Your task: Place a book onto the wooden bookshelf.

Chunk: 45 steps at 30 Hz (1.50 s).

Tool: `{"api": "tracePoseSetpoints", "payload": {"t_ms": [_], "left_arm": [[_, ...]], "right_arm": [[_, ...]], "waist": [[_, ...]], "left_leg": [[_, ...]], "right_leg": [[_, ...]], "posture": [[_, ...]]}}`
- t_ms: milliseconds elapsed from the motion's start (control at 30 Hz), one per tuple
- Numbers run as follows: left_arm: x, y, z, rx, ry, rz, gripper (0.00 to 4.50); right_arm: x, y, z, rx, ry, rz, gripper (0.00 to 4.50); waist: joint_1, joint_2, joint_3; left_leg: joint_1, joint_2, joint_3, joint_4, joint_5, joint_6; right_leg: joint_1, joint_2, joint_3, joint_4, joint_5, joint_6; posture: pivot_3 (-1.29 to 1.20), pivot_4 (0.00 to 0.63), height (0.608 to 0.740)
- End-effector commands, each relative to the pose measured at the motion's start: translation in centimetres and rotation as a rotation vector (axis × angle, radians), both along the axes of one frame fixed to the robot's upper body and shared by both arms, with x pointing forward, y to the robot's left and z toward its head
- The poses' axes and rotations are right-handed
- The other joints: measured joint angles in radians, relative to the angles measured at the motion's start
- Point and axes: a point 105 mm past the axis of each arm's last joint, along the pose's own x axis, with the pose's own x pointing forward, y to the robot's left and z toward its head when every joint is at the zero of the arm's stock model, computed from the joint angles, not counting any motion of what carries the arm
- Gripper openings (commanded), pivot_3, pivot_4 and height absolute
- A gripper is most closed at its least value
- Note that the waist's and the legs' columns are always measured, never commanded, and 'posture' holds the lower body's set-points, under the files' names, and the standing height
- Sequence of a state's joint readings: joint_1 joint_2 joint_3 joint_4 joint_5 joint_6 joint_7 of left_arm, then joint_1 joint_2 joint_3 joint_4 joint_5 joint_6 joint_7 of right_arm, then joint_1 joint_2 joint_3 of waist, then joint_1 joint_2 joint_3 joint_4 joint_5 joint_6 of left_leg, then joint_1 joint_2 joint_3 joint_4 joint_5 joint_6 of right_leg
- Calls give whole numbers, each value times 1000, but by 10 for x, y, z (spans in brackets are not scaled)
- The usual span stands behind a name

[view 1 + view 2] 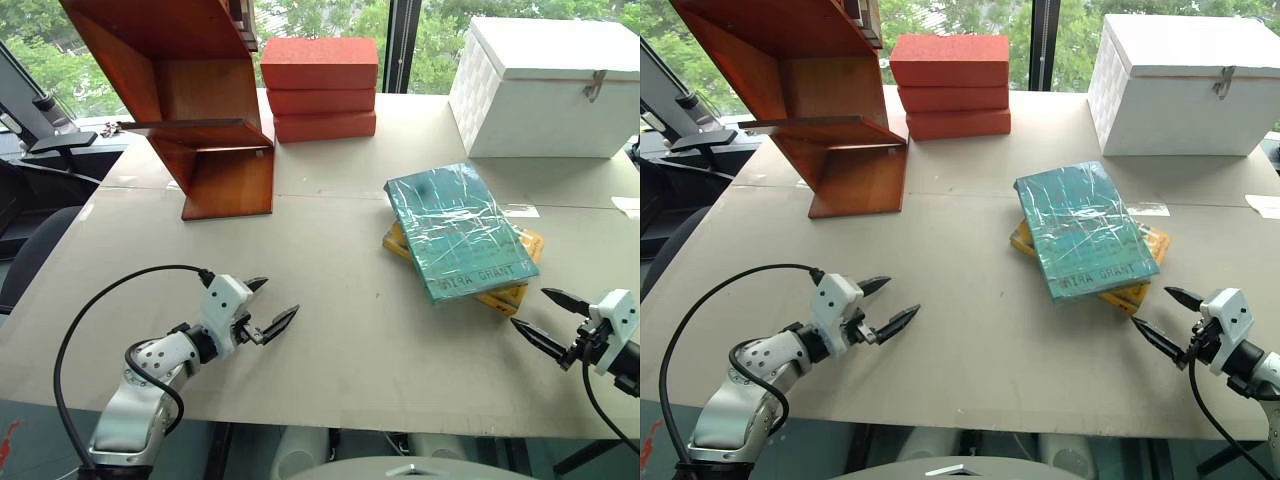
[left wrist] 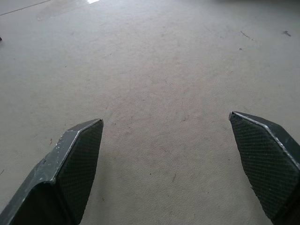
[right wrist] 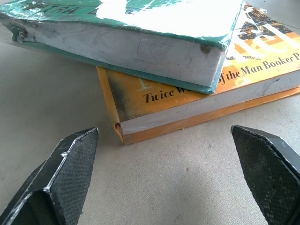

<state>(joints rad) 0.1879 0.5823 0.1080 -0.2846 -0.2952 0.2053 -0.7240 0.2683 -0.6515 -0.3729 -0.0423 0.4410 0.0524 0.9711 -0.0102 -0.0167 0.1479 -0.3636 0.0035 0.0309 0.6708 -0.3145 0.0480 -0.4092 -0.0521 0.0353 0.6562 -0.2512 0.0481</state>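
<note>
the left gripper (image 1: 272,303) hangs over the bare grey table (image 1: 350,330) near its front edge, on the robot's left side. its 2 black fingers (image 2: 77,164) are spread wide apart, and between them there is only table surface; they hold nothing and touch nothing.

the right gripper (image 1: 552,318) is near the front right part of the table, also with its 2 fingers (image 3: 65,178) spread wide and empty. it points toward the corner of the 2 stacked books and is close to them, but not touching.

the book (image 1: 458,232), teal-green in shiny wrap with "mira grant" on the near edge, lies flat on top of the yellow-orange book (image 1: 512,296), turned a little so the lower one shows at the corners. both lie on the table, right of the middle.

the wooden bookshelf (image 1: 185,95) stands at the far left of the table, well apart from the book. just beside it, to the right, is a stack of 3 orange-red bricks (image 1: 320,88), and at the far right a white box (image 1: 545,85) with a lid.
</note>
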Motion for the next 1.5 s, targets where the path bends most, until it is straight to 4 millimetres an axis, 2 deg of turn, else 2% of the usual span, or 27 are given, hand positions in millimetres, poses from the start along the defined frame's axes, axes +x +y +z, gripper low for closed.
{"api": "tracePoseSetpoints", "payload": {"t_ms": [33, 767, 900, 967, 1133, 1233, 1300, 1333, 1367, 1400, 1467, 1500], "left_arm": [[-1, -3, 6, -6, -27, -16, 4430], [0, -6, 12, -34, -49, -26, 4430], [4, -12, 33, -74, -87, -74, 4430], [8, -15, 50, -65, -129, -117, 4430], [7, -28, 91, -20, -188, -320, 4430], [6, -37, 124, -27, -226, -429, 4500], [4, -40, 138, -33, -230, -478, 4500], [2, -41, 142, -15, -224, -501, 4500], [1, -41, 143, 8, -218, -518, 4500], [-1, -40, 144, 33, -213, -530, 4500], [-3, -40, 150, 31, -210, -544, 4500], [-5, -40, 155, 26, -214, -552, 4500]], "right_arm": [[-1, -9, 13, -24, -51, -14, 4500], [1, -28, 13, -66, -50, -44, 4500], [21, -50, 18, -129, -63, -201, 4500], [30, -62, 20, -154, 35, -238, 4500], [77, -82, 61, -187, -106, -353, 4500], [107, -76, 70, -186, -149, -371, 3673], [120, -67, 69, -183, -144, -345, 2726], [126, -62, 67, -185, -138, -333, 2078], [130, -59, 67, -186, -134, -328, 1841], [134, -56, 67, -182, -133, -324, 1383], [141, -52, 67, -161, -129, -323, 232], [144, -48, 67, -149, -125, -312, 38]], "waist": [[0, 0, 0], [0, 0, 0], [0, 0, 0], [0, 0, 0], [-7, 0, 1], [-6, -1, 2], [-6, -1, 1], [-6, -1, 1], [-6, -1, 1], [-6, -1, 1], [-5, 1, 2], [-4, 1, 2]], "left_leg": [[0, 0, 0, 0, 0, 0], [0, 0, 0, 0, 0, 0], [0, 0, 0, 1, 0, 0], [0, -1, 0, 1, 0, 0], [0, -1, 0, 2, 1, -1], [0, -1, 0, 3, 1, -2], [-1, -1, -1, 3, 3, -5], [-1, -1, -1, 3, 4, -6], [-3, -1, -1, 2, 4, -6], [-4, -1, -2, 2, 4, -6], [-8, -1, -2, 2, 4, -6], [-9, -1, -2, 2, 4, -6]], "right_leg": [[0, 0, 0, 0, 0, 0], [0, 0, 0, 0, 0, 0], [0, 0, 0, 1, 0, 0], [0, 0, 0, 1, 0, 0], [0, 2, 0, 2, 1, -1], [1, 3, 0, 2, 1, -1], [0, 3, -1, 1, 1, -1], [0, 4, -1, 1, 1, -1], [-1, 4, -2, 0, 1, -1], [-2, 4, -2, -1, 1, -1], [-4, 4, -3, -3, 1, -1], [-4, 3, -4, -4, 1, -1]], "posture": [[0, 150, 740], [0, 150, 740], [0, 150, 740], [0, 150, 740], [0, 150, 740], [0, 150, 740], [0, 150, 740], [0, 150, 740], [0, 150, 740], [0, 150, 740], [0, 150, 740], [0, 150, 740]]}}
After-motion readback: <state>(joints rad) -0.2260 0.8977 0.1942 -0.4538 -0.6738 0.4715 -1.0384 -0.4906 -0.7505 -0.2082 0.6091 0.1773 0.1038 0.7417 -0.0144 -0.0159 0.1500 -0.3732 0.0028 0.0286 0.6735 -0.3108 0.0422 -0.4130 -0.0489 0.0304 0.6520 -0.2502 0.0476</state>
